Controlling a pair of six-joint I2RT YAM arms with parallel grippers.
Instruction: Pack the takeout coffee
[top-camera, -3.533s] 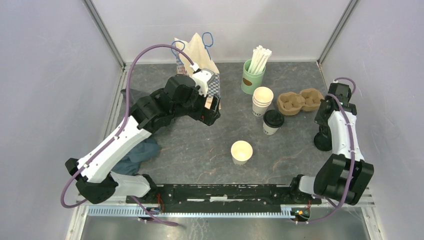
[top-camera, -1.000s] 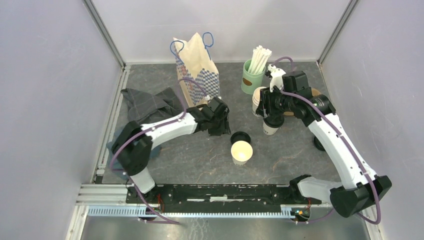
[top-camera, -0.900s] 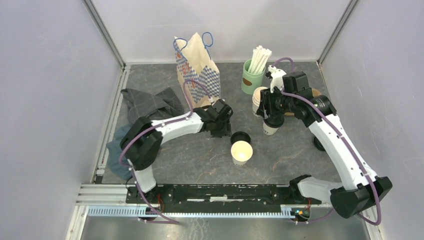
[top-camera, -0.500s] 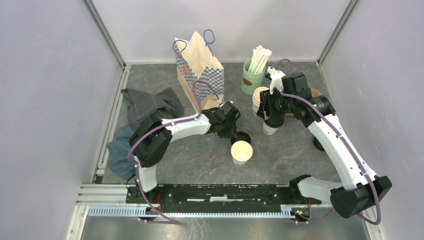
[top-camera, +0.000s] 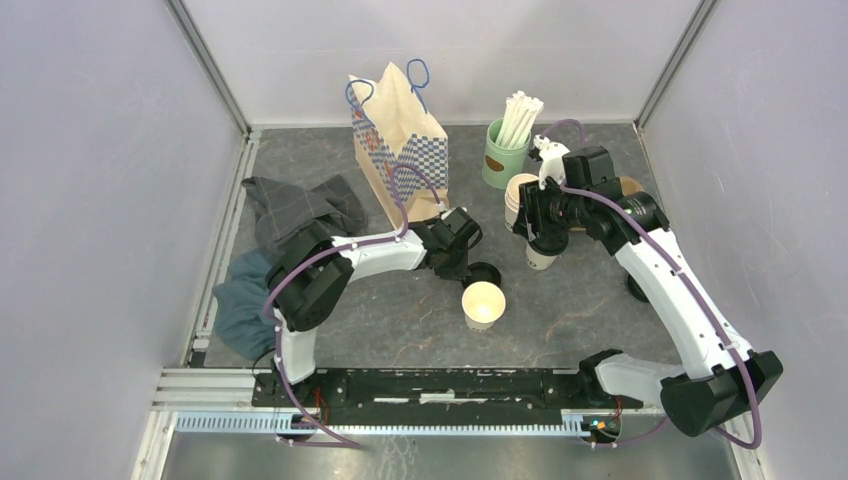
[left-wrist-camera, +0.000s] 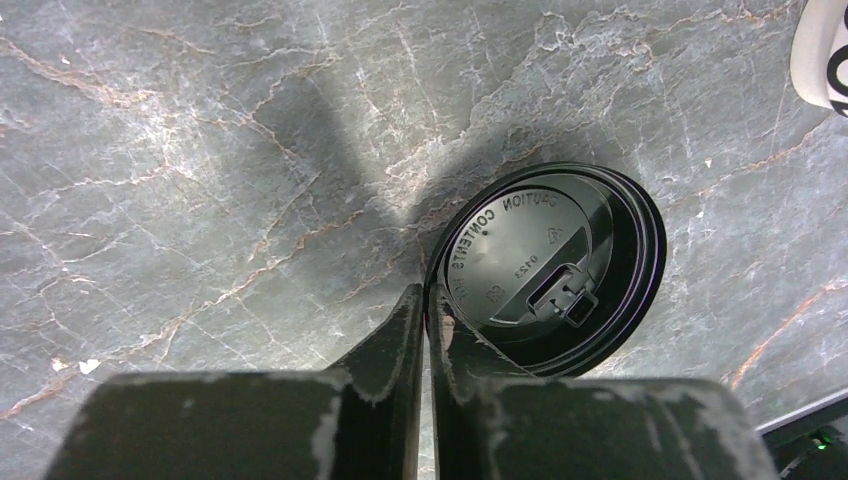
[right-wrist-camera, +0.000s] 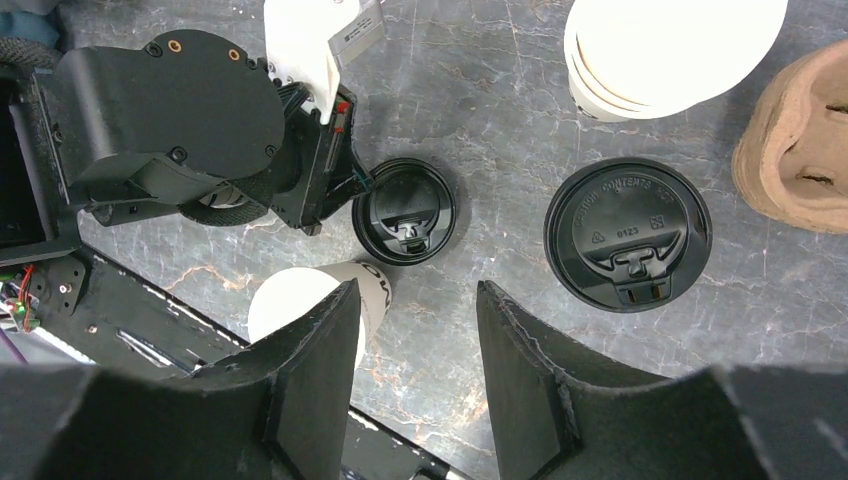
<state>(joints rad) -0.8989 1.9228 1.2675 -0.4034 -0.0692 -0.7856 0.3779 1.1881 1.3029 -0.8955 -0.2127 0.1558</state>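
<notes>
L end effector (left-wrist-camera: 427, 305) is seen closed on the rim of the loose lid (left-wrist-camera: 545, 270), which is pinched edge-on btw. the two fingers. R end effector (right-wrist-camera: 420, 290) is part open w/ nothing in it, above the lidded cup (right-wrist-camera: 628, 234). All pos. below are given vs. the open cup (top-camera: 483, 303), which stands upright and uncapped on the tabletop (top-camera: 400, 310).

- Paper bag (top-camera: 398, 140): well behind the open cup, to its L, upright, handles up.
- Cloth (top-camera: 295, 210): well to the L, crumpled.
- Cup carrier (right-wrist-camera: 800, 140): behind and to the R, well apart, mostly hidden by the R arm in the top view.
- Green cup (top-camera: 503, 155) w/ straws: well behind, slightly R.
- Cup stack (right-wrist-camera: 660, 50): behind-R, nearer than the green cup.
- Lidded cup: near, behind-R, capped already.
- Loose lid: just behind the open cup, underside up. It still lies on the tabletop.

The step in hand is judged to be capping the open cup. To be done well, the lid should be held level and centred over the cup mouth before it is lowered. As it is gripped at one edge only, sag at the far edge is likely. That far edge should be seated first, then the rim pressed down all round. Sideways push is to be avoided, since a light paper cup could be tipped. The cup could be steadied by the R end effector.
</notes>
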